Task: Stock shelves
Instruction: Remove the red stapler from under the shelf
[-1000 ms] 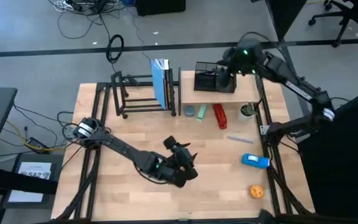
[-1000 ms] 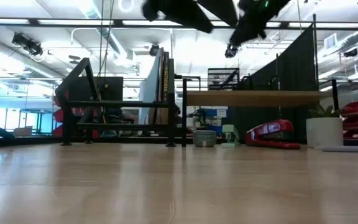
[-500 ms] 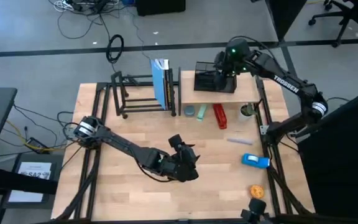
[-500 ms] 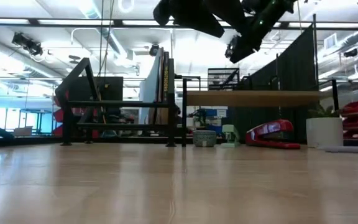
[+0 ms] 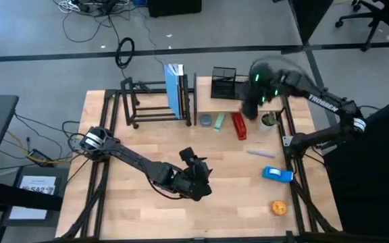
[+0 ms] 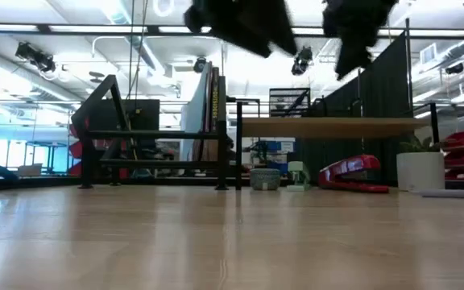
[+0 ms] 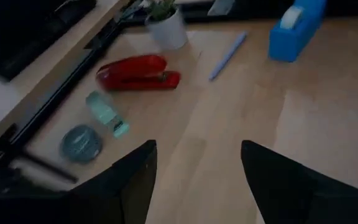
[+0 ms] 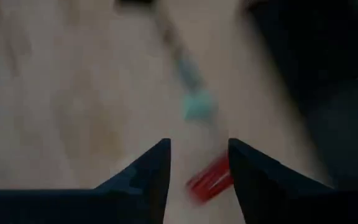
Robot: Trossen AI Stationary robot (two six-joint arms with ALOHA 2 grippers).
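Wood shelf: it stands at the far right part of the desk, and its light board is level on black uprights.
Metal rack: it stands just beside the wood shelf, on the left-arm side, at the far edge of the desk.
Books: they stand upright in the metal rack, at the end next to the wood shelf.
Mesh organizer: it sits on top of the wood shelf board.
Stapler: red, it lies on the desk just in front of the wood shelf.
Round tin and small green bottle: they lie beside the stapler, near the front of the wood shelf.
Plant pot: white, it stands near the wood shelf on the right-arm side of the stapler.
Pen, tape dispenser, orange ball: they lie further from the wood shelf, toward the near right corner.
Left gripper: it hangs above the middle of the desk, well apart from the wood shelf; the jaws stand apart and hold nothing.
Right gripper: it is over the front edge of the wood shelf, above the stapler; the jaws stand a little apart and hold nothing.
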